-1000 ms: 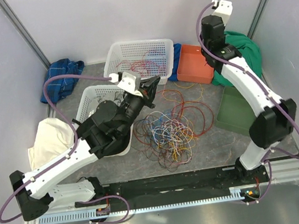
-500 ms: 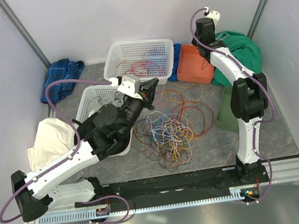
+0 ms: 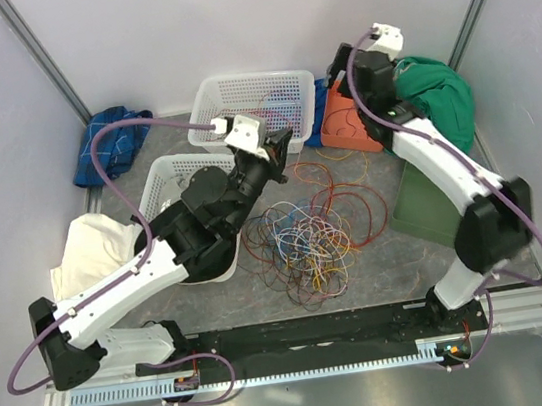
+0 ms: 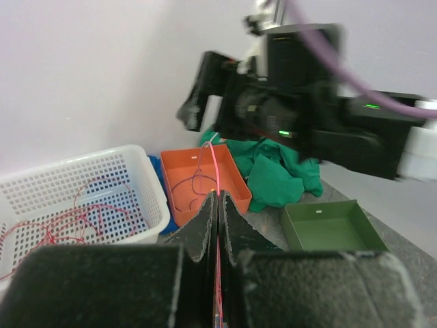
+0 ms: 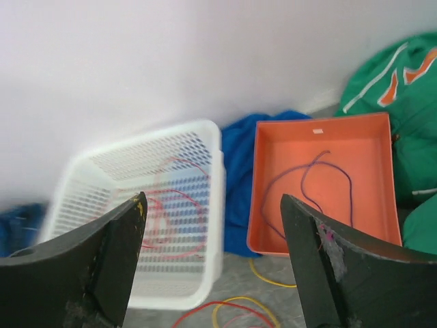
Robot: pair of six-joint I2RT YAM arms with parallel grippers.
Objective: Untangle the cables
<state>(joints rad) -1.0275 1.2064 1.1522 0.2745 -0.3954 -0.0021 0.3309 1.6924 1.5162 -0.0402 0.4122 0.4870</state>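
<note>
Cables [image 3: 301, 234] in loose heap, middle of surface [image 3: 391, 267]. Thin, light, floppy, catch on each other.
Left hand [image 4: 217, 205] clenched on one red strand [image 4: 214, 164], 12 o'clock of heap.
Right hand [image 5: 212, 205] wide open, empty, above orange tray [image 5: 372, 219] at 1 o'clock.
Best pinch one strand near its end, pull slow.

No legible text, labels, numbers — none anywhere

Grey table [image 3: 401, 263] bears tangled cables [image 3: 301, 239], white baskets [image 3: 252, 100], orange tray [image 3: 341, 124], green tray [image 3: 423, 204], cloths [image 3: 111, 145].
</note>
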